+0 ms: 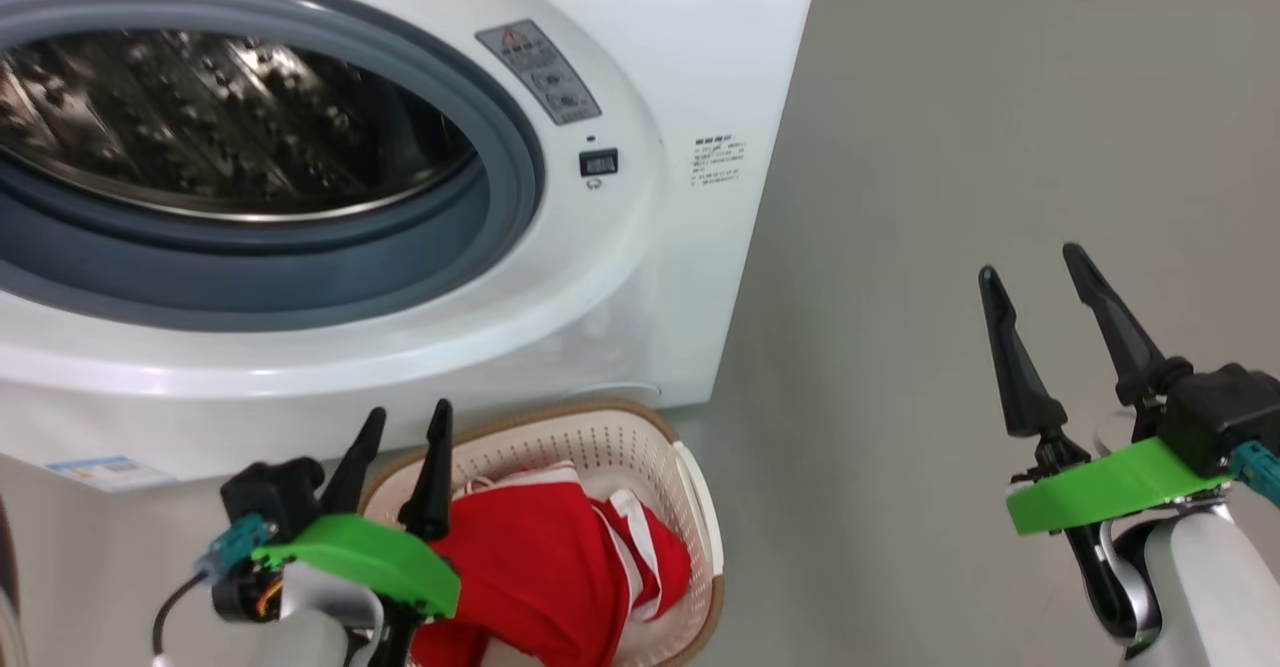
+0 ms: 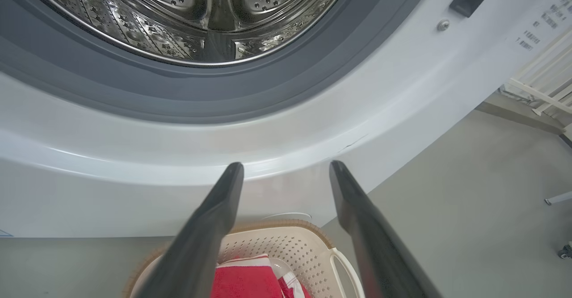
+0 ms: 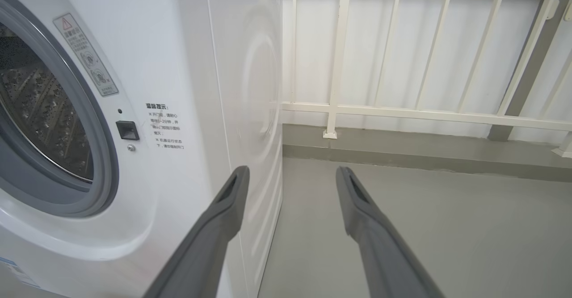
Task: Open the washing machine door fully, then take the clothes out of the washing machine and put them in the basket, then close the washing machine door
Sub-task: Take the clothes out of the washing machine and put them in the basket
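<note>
The left gripper (image 1: 409, 409) has its jaws spread wide with nothing between them. Just below and past its fingertips sits the basket (image 1: 640, 452), with the red clothes (image 1: 545, 567) heaped inside. Beyond the tips rises the washing machine (image 1: 690, 37), its steel drum (image 1: 200, 127) exposed. The right gripper (image 1: 1030, 260) is likewise spread and empty over the grey floor (image 1: 900, 397), with the machine's corner off to its left.
</note>
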### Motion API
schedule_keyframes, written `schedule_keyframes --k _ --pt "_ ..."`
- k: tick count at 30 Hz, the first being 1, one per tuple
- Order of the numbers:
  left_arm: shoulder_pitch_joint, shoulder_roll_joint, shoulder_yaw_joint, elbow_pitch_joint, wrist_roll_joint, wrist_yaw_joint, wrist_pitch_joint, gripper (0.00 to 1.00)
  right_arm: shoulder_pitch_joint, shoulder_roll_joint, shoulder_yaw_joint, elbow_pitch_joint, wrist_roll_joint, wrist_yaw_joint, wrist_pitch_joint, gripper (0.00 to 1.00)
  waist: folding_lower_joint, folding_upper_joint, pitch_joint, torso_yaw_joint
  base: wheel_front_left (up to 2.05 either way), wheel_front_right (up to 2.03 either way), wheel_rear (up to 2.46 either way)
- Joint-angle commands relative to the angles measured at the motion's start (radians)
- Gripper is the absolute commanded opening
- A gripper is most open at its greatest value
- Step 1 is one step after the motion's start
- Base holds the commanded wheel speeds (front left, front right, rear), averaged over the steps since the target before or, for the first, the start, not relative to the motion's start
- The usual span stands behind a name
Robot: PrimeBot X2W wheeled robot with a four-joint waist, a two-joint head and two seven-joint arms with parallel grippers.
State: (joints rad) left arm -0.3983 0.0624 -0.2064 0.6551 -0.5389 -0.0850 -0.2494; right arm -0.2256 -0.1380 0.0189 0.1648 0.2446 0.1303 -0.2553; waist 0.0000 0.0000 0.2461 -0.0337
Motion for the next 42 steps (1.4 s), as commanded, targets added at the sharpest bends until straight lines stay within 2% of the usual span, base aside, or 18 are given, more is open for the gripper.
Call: schedule_keyframes --k 1,10,17,20,42 --pt "0.022 0.016 0.046 -0.044 0.021 0.008 -0.012 1.0 0.013 -0.002 0.016 -0.023 -0.009 0.0 -0.006 1.0 0.0 0.0 -0.05 0.008 0.0 0.0 0.0" --pt "0.192 -0.001 0.193 -0.302 0.127 -0.005 -0.012 1.0 0.076 0.003 -0.006 -0.005 -0.019 0.0 -0.006 1.0 0.0 0.0 -0.162 0.006 0.0 0.0 0.0" --pt "0.303 -0.004 0.252 -0.404 0.199 -0.011 -0.012 1.0 0.126 0.016 -0.017 0.009 -0.038 0.0 -0.006 1.0 0.0 0.0 -0.239 -0.003 0.0 0.0 0.0" --pt "0.34 0.006 0.27 -0.468 0.266 -0.001 -0.012 1.0 0.148 0.02 -0.021 0.005 -0.049 0.0 -0.006 1.0 0.0 0.0 -0.26 -0.004 0.0 0.0 0.0" --pt "0.416 -0.008 0.327 -0.542 0.298 -0.007 -0.012 1.0 0.193 0.02 -0.042 -0.006 -0.058 0.0 -0.006 1.0 0.0 0.0 -0.279 -0.012 0.0 0.0 0.0"
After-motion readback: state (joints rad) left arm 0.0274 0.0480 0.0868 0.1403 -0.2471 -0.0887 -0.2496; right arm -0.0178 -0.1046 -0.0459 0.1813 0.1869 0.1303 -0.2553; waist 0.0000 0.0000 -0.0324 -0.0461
